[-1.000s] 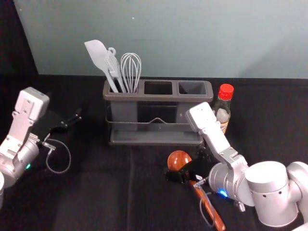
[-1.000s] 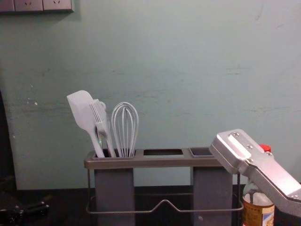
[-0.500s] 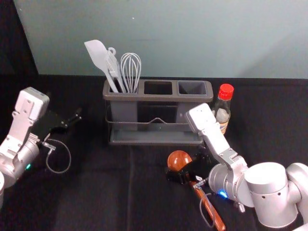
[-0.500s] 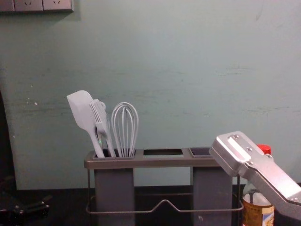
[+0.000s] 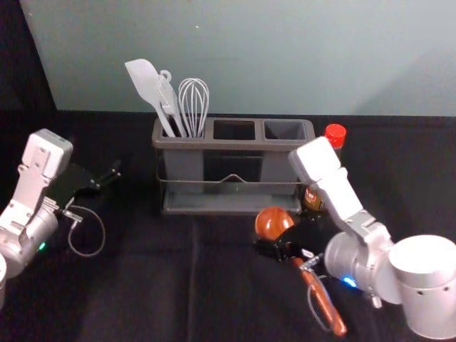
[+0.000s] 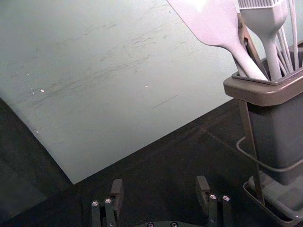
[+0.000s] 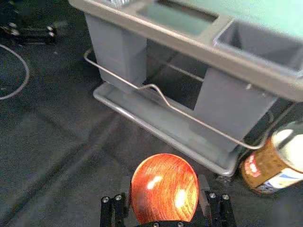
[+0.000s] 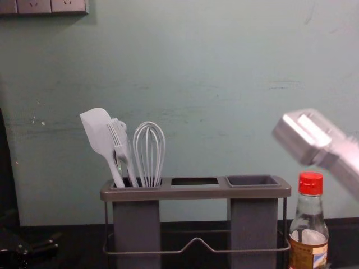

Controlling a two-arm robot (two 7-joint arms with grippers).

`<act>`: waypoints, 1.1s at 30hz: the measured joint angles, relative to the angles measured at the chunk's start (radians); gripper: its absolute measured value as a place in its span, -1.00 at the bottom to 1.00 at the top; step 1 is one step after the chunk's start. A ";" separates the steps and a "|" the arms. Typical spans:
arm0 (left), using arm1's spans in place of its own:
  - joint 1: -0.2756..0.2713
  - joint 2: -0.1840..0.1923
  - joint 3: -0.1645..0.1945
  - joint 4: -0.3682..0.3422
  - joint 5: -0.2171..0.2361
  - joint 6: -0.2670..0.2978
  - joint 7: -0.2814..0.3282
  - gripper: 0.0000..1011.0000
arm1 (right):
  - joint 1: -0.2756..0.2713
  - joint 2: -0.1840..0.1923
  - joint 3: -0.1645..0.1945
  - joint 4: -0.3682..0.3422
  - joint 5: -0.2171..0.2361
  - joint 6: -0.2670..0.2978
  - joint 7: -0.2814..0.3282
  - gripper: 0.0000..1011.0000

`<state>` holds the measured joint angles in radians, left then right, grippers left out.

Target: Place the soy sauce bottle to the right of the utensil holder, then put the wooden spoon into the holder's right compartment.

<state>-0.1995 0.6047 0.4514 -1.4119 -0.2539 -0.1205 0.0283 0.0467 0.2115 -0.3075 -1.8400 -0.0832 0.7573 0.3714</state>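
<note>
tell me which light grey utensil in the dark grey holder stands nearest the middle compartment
The light grey wire whisk: rightmost, with a rounded cage, unlike the flat grey spatula and bristled grey brush.

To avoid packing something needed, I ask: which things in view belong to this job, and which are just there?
For the job:
utensil holder
soy sauce bottle, to its right
wooden spoon, held by the right gripper

Not needed:
spatula, brush and whisk, in the holder's left compartment
wall sockets, in the chest view
left gripper, idle at the left, open
</note>
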 joint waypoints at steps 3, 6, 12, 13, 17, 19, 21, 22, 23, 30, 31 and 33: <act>0.000 0.000 0.000 0.000 0.000 0.000 0.000 0.99 | -0.014 0.019 0.012 -0.037 0.004 -0.001 0.021 0.66; 0.000 0.000 0.000 0.000 0.000 0.000 0.000 0.99 | -0.038 0.059 0.031 -0.086 0.021 -0.021 0.058 0.66; 0.000 0.000 0.000 0.000 0.000 0.000 0.000 0.99 | -0.107 0.151 0.094 -0.164 0.082 -0.142 0.121 0.66; 0.000 0.000 0.000 0.000 0.000 0.000 0.000 0.99 | -0.125 0.169 0.109 -0.176 0.095 -0.185 0.134 0.66; 0.000 0.000 0.000 0.000 0.000 0.000 0.000 0.99 | -0.183 0.198 0.152 -0.192 0.126 -0.351 0.142 0.66; 0.000 0.000 0.000 0.000 0.000 0.000 0.000 0.99 | -0.208 0.202 0.170 -0.193 0.137 -0.439 0.138 0.66; 0.000 0.000 0.000 0.000 0.000 0.000 0.000 0.99 | -0.243 0.199 0.194 -0.188 0.155 -0.573 0.125 0.66; 0.000 0.000 0.000 0.000 0.000 0.000 0.000 0.99 | -0.255 0.196 0.202 -0.183 0.162 -0.616 0.121 0.66; 0.000 0.000 0.000 0.000 0.000 0.000 0.000 0.99 | -0.273 0.188 0.215 -0.174 0.178 -0.711 0.111 0.66; 0.000 0.000 0.000 0.000 0.000 0.000 0.000 0.99 | -0.319 0.135 0.243 -0.117 0.232 -1.051 0.068 0.66; 0.000 0.000 0.000 0.000 0.000 0.000 0.000 0.99 | -0.321 0.129 0.244 -0.111 0.237 -1.078 0.063 0.66; 0.000 0.000 0.000 0.000 0.000 0.000 0.000 0.99 | -0.322 0.117 0.245 -0.094 0.256 -1.144 0.055 0.66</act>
<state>-0.1995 0.6047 0.4514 -1.4120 -0.2539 -0.1205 0.0283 -0.2756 0.3284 -0.0624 -1.9339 0.1728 -0.3872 0.4266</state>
